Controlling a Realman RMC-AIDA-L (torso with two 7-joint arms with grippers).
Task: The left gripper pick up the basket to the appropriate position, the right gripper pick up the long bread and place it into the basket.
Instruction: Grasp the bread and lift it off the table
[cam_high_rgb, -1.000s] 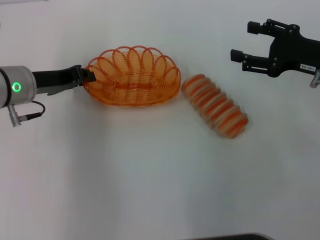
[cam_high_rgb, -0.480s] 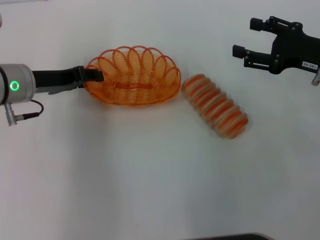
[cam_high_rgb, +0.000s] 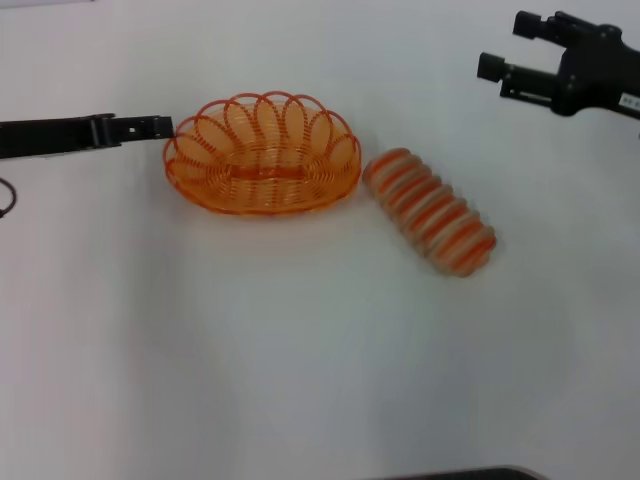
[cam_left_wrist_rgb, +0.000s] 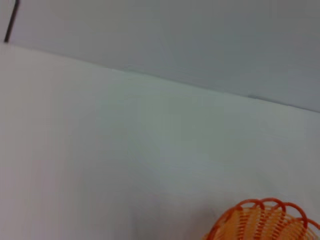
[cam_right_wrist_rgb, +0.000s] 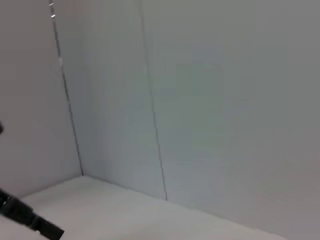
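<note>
Showing at the upper right of the head view, the right gripper (cam_high_rgb: 505, 45) carries a small white label on its black body, but the writing on it is too small to read. Its two fingers (cam_high_rgb: 494, 67) are spread apart with nothing between them, and it hangs well apart from the long bread (cam_high_rgb: 430, 211), which lies slantwise on the white tabletop (cam_high_rgb: 320, 350) just beside the right end of the basket (cam_high_rgb: 262, 153). One orange wire basket and one striped loaf are all that rest on the tabletop. The left gripper (cam_high_rgb: 150, 127) reaches in flat from the left edge, its tip at the basket's left rim; whether it touches the wire cannot be told, but its fingers are parted. The left wrist view catches only a piece of the basket's scalloped rim (cam_left_wrist_rgb: 265, 220) against the tabletop and a grey wall behind.
</note>
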